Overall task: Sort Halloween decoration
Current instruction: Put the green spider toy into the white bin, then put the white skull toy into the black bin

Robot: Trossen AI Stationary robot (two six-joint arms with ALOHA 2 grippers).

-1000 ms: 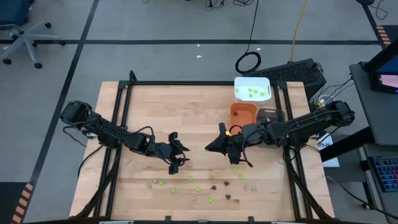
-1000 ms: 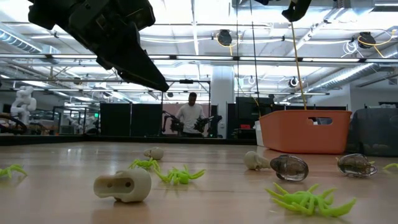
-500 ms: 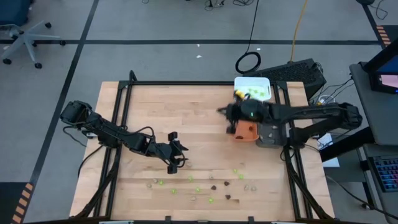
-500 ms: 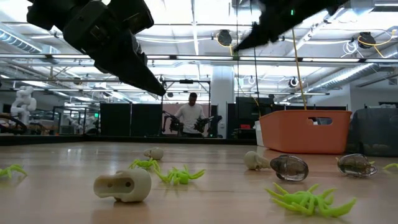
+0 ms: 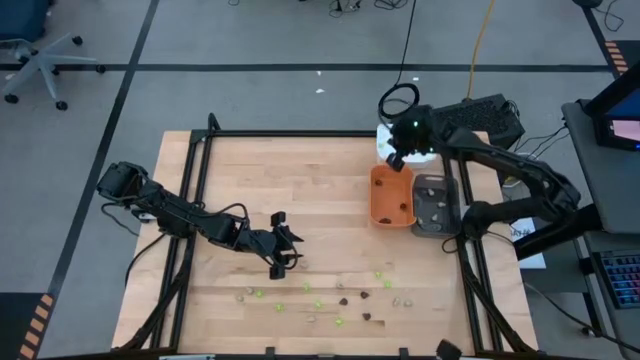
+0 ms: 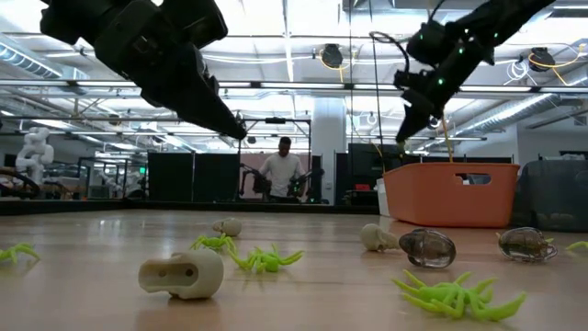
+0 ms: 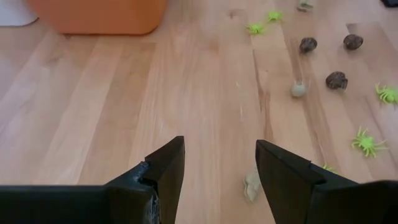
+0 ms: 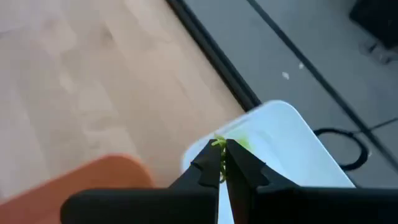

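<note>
Over the white tray at the bench's far right corner, the right gripper pinches a lime-green spider; such pieces look feather-light, soft-legged, best nipped by the body. Remaining decorations lie along the near edge on smooth wood. Left gripper hovers open mid-bench.

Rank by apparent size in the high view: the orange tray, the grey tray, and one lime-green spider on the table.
1. Orange tray and grey tray: they look about alike, and the right arm covers part of the grey one, so I won't rank them.
2. Lime-green spider: by far the smallest, a mere speck.
</note>
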